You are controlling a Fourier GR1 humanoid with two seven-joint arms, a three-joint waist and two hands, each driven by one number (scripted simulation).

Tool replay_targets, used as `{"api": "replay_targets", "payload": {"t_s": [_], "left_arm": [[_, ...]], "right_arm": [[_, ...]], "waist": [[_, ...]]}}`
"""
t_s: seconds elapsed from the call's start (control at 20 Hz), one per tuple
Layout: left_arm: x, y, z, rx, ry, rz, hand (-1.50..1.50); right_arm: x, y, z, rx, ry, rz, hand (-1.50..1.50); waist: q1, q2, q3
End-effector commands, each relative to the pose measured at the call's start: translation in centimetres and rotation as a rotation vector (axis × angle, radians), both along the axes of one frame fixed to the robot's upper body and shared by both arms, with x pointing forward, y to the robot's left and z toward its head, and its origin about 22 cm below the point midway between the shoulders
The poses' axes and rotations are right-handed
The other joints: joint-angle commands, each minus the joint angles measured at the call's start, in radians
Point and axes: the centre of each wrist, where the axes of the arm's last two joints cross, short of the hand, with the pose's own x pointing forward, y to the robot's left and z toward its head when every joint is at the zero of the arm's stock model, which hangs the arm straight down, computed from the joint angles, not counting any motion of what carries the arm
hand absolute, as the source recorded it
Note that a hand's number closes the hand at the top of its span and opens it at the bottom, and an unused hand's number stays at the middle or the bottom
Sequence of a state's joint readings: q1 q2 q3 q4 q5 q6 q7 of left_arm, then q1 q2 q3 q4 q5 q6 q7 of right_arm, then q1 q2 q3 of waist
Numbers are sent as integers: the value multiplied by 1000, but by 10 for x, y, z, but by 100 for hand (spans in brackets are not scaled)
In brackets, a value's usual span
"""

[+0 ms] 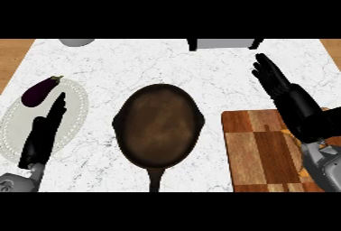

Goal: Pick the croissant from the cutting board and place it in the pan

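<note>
A dark oval pan lies in the middle of the marble counter, its handle pointing toward me. At the right is the wooden cutting board. My right hand hovers over the board's far right part, open, with straight fingers pointing away over the marble. Most of the croissant is hidden under that hand and forearm; only a tan sliver shows beside the wrist. My left hand rests open at the left, fingers straight, over a plate.
A purple eggplant lies on the white plate at the left. A grey box-like object and a pale round thing stand at the far edge. Brown wood borders the marble at both sides.
</note>
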State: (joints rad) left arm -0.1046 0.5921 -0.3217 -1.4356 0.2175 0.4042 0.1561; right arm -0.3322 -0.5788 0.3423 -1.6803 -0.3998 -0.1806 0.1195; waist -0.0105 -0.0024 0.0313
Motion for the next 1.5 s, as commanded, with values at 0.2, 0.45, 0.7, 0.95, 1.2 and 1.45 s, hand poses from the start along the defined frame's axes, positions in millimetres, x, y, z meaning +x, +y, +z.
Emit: {"api": "replay_targets", "payload": {"t_s": [0.2, 0.45, 0.7, 0.95, 1.2, 1.45], "left_arm": [[19, -27, 40, -229, -200, -32, 0], [17, -34, 43, -356, -182, -9, 0], [15, -25, 39, -379, -186, -24, 0], [20, -31, 55, -382, -196, -71, 0], [26, -27, 59, -384, -190, -98, 0], [25, -43, 38, -380, -186, -105, 0]], "right_arm": [[10, -64, 41, 250, -179, 321, 150], [-15, -173, 41, -90, -288, 149, 150], [-53, -257, 24, -252, -250, 131, -150], [-55, -285, 42, -438, -340, 211, -150], [-42, -287, 60, -553, -339, 268, -150], [-17, -242, 82, -851, -299, 369, -150]], "waist": [[5, 5, -26], [-45, -1, -23], [-15, 7, -25], [23, 8, -26], [36, 8, -29], [33, 9, -31]]}}
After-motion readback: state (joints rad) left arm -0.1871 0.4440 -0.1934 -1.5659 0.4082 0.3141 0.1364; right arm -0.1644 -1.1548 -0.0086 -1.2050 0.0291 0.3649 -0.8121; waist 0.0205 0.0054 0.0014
